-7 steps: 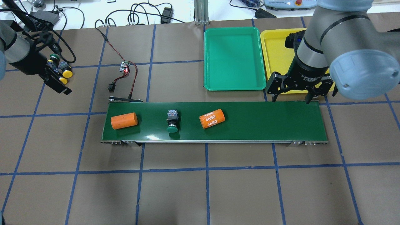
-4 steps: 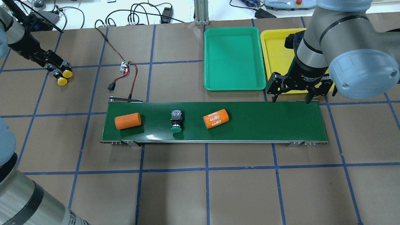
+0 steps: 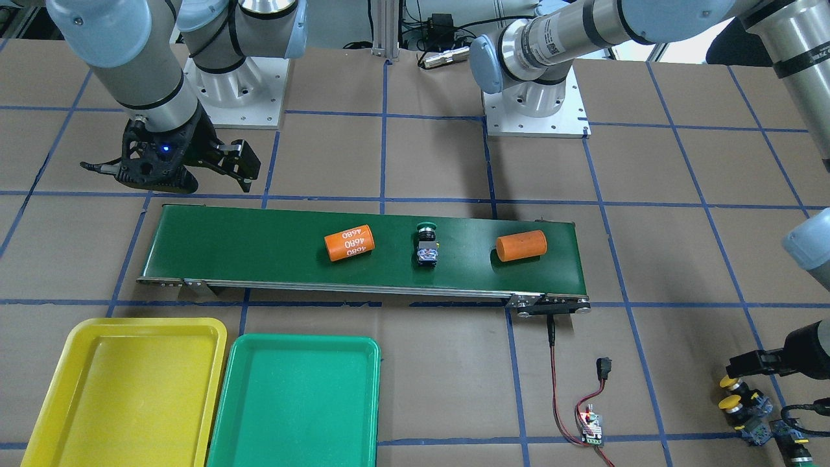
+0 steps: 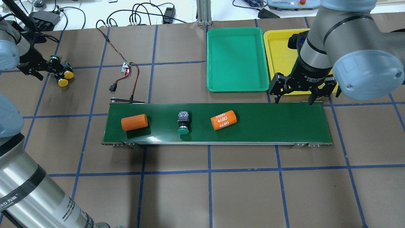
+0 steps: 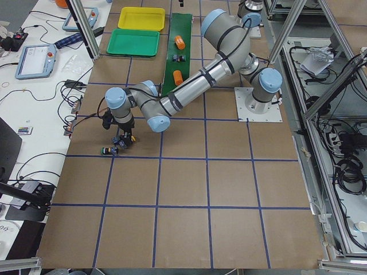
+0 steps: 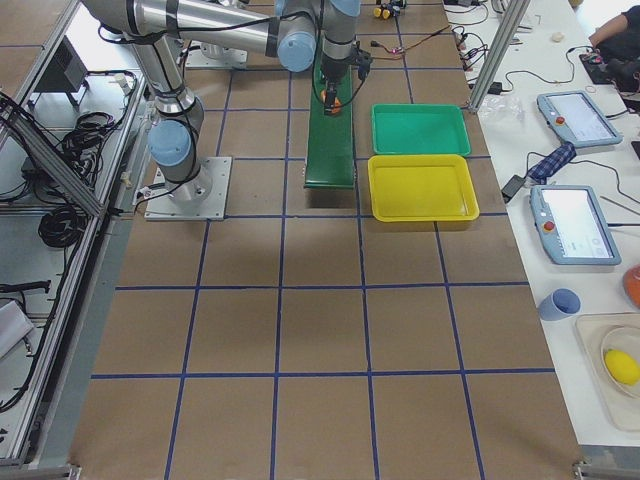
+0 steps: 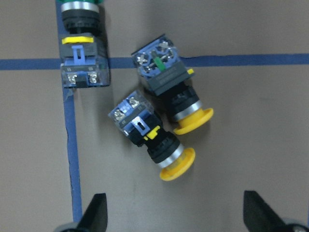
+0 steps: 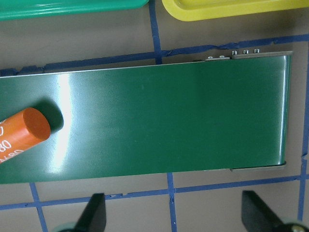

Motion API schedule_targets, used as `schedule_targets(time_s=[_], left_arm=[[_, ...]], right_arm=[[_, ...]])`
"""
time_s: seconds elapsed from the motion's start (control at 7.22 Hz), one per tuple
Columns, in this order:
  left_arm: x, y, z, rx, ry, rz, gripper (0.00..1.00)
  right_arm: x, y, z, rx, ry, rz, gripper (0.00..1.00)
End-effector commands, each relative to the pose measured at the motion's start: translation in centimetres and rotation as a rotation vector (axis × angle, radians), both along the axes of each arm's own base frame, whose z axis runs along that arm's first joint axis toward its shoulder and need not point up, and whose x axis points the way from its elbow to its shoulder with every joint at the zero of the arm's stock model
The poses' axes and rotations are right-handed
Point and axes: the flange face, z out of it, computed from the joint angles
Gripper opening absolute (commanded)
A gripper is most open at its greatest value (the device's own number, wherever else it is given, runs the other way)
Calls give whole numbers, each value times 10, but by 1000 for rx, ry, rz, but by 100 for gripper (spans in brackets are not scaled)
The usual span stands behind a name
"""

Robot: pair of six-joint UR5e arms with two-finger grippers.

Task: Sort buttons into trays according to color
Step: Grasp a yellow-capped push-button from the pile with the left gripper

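One green-capped button lies on the dark green conveyor belt, between two orange cylinders. Two yellow-capped buttons and a second green-capped one lie on the paper at the far left. The left wrist view shows them as two yellow and one green. My left gripper is open and empty just beside them. My right gripper is open and empty above the belt's right end. The green tray and the yellow tray hold nothing that shows.
A plain orange cylinder and one marked "4680" lie on the belt. A small circuit board with red and black wires lies behind the belt's left end. Cables run along the table's far edge.
The green button and both orange cylinders have moved right along the belt. My left arm has swung and its gripper has shifted around the far-left buttons. The right arm has not moved.
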Motion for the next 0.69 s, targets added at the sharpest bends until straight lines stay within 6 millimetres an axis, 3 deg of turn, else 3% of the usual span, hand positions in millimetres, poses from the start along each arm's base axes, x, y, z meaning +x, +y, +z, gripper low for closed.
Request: schedule_targets(time_s=[0.0,0.28,0.42,0.55], left_arm=[[6,-3,-24,15,19,17,100],[22,1,-54,-5,12,39,100],[33,0,-54,-29,40,57,90],[34,-1,-54,-39,49,53,57]], right_arm=[[0,0,1,-8,-1,0,100],[0,2,2,-1,-1,0,100],[0,0,0,1,-1,0,100],[0,1,0,4,-1,1,100]])
